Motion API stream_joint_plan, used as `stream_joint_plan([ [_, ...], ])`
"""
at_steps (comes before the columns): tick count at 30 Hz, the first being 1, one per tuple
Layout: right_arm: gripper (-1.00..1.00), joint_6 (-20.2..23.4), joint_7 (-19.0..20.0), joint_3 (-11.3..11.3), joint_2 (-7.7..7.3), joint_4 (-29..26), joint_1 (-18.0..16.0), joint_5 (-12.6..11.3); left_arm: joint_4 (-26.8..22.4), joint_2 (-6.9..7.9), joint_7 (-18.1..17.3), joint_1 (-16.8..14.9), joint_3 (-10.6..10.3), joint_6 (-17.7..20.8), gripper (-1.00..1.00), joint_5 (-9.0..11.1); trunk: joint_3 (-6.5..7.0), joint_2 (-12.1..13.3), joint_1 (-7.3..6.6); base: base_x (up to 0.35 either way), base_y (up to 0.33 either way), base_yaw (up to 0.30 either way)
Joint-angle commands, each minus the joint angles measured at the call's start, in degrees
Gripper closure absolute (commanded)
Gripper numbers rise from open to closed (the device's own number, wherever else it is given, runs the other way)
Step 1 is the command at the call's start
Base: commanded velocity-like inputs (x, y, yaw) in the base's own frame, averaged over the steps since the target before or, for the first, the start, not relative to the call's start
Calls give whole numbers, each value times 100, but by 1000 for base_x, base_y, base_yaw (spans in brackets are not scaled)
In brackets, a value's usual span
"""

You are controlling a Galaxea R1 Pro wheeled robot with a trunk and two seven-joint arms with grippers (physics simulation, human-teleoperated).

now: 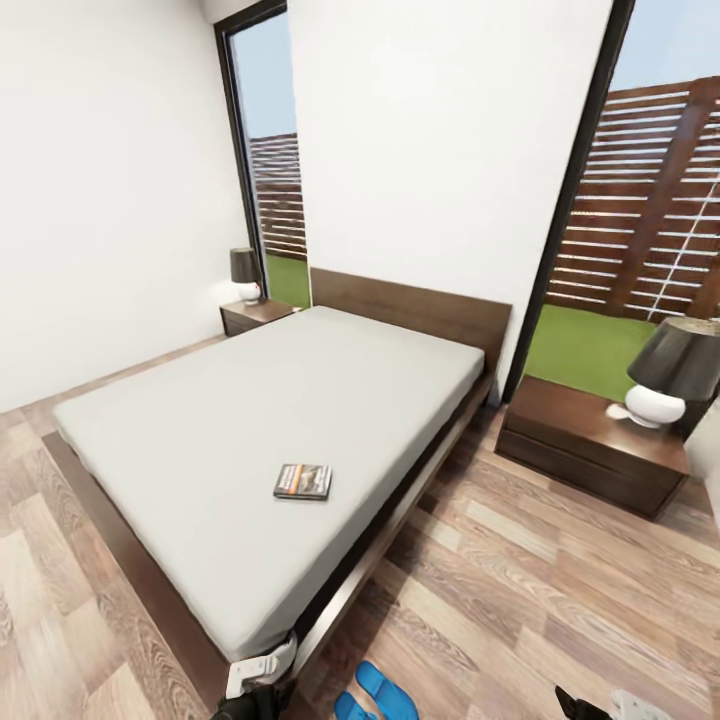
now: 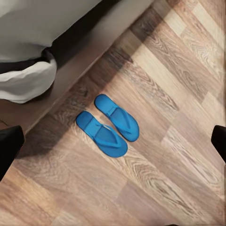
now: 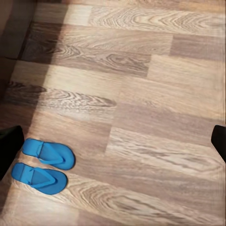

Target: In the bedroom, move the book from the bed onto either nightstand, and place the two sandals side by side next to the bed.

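Note:
The book [image 1: 303, 481], black and orange, lies flat on the pale mattress of the bed [image 1: 200, 420], near its right side. Two blue sandals [image 1: 384, 689] lie side by side on the wood floor by the bed's near corner, one sandal [image 2: 118, 117] about as close to the frame as the other sandal [image 2: 101, 134]. My left gripper [image 2: 114, 143] hangs open above them, its dark fingertips far apart. My right gripper [image 3: 114, 143] is open over bare floor, with the sandal pair [image 3: 44, 165] off to one side. One nightstand [image 1: 590, 437] stands right of the headboard, another nightstand [image 1: 256, 315] at the far side.
Each nightstand carries a dark-shaded lamp, the right lamp [image 1: 672, 377] taking its far end and the far lamp [image 1: 245, 273] much of its top. Tall dark-framed windows [image 1: 262, 150] flank the wall behind the headboard. Open wood floor [image 1: 520, 590] runs between the bed and the right nightstand.

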Motion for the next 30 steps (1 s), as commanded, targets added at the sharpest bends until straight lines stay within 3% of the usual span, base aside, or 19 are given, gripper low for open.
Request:
stream_joint_plan([
  [1, -100, -26, 45, -46, -3, 29, -12, -9, 0, 0, -9, -1, 49, -21, -100, -60, 13, 38, -22, 0, 0, -282],
  [30, -100, -30, 43, -46, -3, 29, -12, -9, 0, -1, -9, -1, 49, -21, -100, -60, 533, 1201, -659, 0, 0, -282],
])
